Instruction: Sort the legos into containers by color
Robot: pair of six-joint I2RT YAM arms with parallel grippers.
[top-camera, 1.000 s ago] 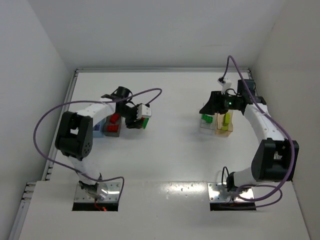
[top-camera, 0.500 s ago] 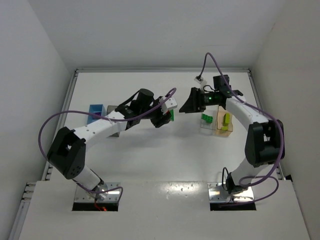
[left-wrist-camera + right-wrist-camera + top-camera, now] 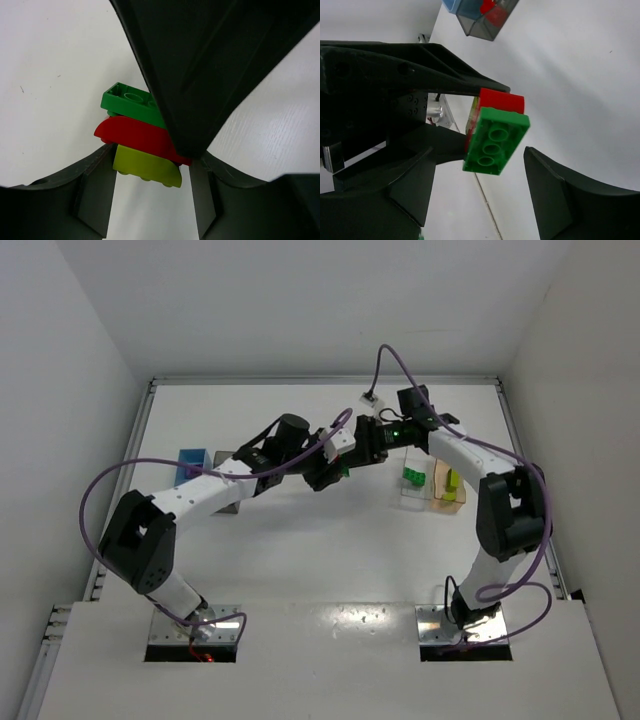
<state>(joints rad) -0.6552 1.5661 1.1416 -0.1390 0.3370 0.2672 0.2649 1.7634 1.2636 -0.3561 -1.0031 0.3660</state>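
My left gripper (image 3: 335,468) (image 3: 151,175) is shut on a stack of three legos above the middle of the table. The stack is a green brick (image 3: 130,102) (image 3: 495,142), a red one (image 3: 135,137) (image 3: 502,101) and a yellow-green one (image 3: 145,167). My right gripper (image 3: 352,454) (image 3: 480,150) faces it, open, with a finger on each side of the green brick and gaps showing. On the left stand the light blue container (image 3: 190,462) and the dark grey one (image 3: 487,25), which holds red legos (image 3: 495,15). On the right, the clear container (image 3: 412,485) holds a green lego (image 3: 411,477), and the tan-orange one (image 3: 448,495) a yellow-green lego (image 3: 453,480).
White walls close in the table (image 3: 330,560) on three sides. Purple cables (image 3: 100,490) loop off both arms. Two metal base plates (image 3: 195,625) sit at the near edge.
My left arm swung right from the left bins to the middle, still holding the stack. My right arm moved left from above the right bins until its open jaws straddled the green brick.
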